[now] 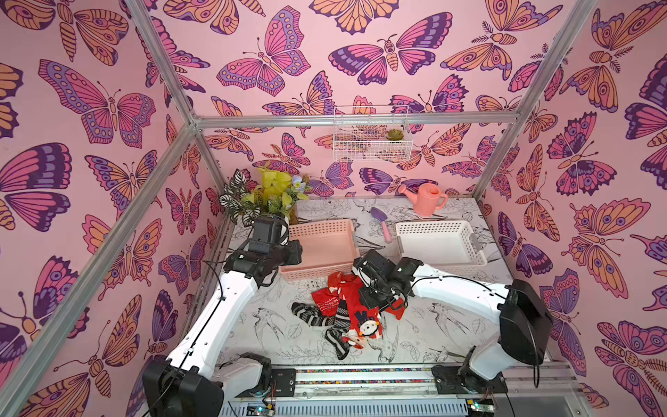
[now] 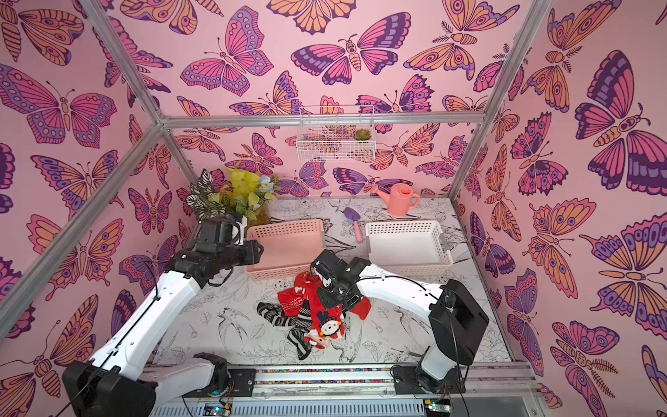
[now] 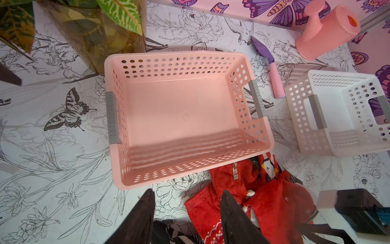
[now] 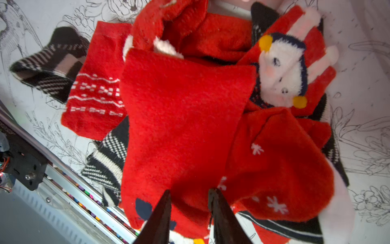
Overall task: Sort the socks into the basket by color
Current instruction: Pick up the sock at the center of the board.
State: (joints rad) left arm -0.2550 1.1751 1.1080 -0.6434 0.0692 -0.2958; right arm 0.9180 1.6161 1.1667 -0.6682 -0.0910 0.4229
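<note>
The socks (image 1: 346,310) lie in one heap in front of the two baskets. Several are red (image 4: 185,109) with white patterns and a penguin-like figure (image 4: 280,69); others are black-and-white striped (image 1: 310,315). My right gripper (image 4: 190,192) hangs low over the heap, its jaws apart, with a red sock below the fingertips. Its place in both top views is above the red socks (image 2: 334,296). My left gripper (image 3: 187,193) stands open and empty above the table by the pink basket's near corner (image 1: 294,252). The pink basket (image 3: 168,55) and the white basket (image 1: 433,225) hold nothing.
A pink watering can (image 1: 426,198) and a purple trowel (image 1: 382,222) lie behind the baskets. A potted plant (image 1: 263,195) stands at the back left. A wire shelf (image 1: 371,137) hangs on the back wall. A metal rail (image 4: 69,179) runs along the table's front edge.
</note>
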